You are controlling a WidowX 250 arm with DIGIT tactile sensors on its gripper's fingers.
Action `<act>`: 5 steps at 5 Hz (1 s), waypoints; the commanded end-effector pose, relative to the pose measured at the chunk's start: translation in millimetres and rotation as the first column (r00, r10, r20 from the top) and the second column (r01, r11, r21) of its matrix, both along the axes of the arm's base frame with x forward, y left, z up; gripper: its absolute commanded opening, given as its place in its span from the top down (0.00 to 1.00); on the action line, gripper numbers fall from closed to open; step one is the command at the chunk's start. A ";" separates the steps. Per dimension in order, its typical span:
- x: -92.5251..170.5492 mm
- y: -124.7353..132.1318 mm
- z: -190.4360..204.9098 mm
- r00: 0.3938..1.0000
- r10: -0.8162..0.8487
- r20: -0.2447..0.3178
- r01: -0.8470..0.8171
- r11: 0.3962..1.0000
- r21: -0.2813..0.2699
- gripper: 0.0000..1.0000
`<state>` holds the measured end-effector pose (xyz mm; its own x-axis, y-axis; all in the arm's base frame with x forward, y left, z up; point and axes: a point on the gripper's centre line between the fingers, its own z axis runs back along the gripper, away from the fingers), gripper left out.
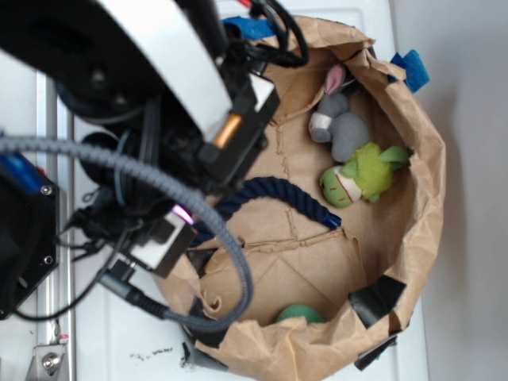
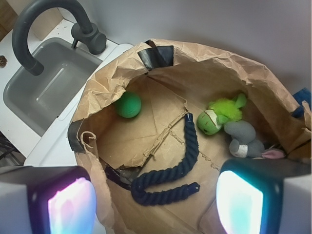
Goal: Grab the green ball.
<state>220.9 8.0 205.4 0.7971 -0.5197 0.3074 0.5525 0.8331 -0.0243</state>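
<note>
Your gripper (image 2: 156,200) hangs above the paper bag (image 2: 253,83) with its jaws spread wide and nothing between them. The green ball (image 2: 128,105) sits on the bag's floor against the wall nearest the sink (image 2: 48,87), well apart from the blue rope (image 2: 187,151), the lime plush toy (image 2: 222,114) and the grey plush (image 2: 243,136)

green ball (image 1: 301,314) by bag (image 1: 429,198) wall, rope (image 1: 274,198), plush toys (image 1: 361,176)
</note>
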 end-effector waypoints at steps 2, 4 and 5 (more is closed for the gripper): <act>46.7 -11.4 -32.8 0.930 -0.351 -0.111 0.351 0.936 -0.027 0.00; 53.3 -6.0 -63.9 0.817 -0.568 -0.097 0.572 0.820 0.022 0.00; 51.4 -7.1 -85.5 0.768 -0.638 -0.055 0.640 0.766 0.057 0.00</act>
<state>275.6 7.3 108.2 0.3083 -0.9233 0.2292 0.9508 0.3069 -0.0427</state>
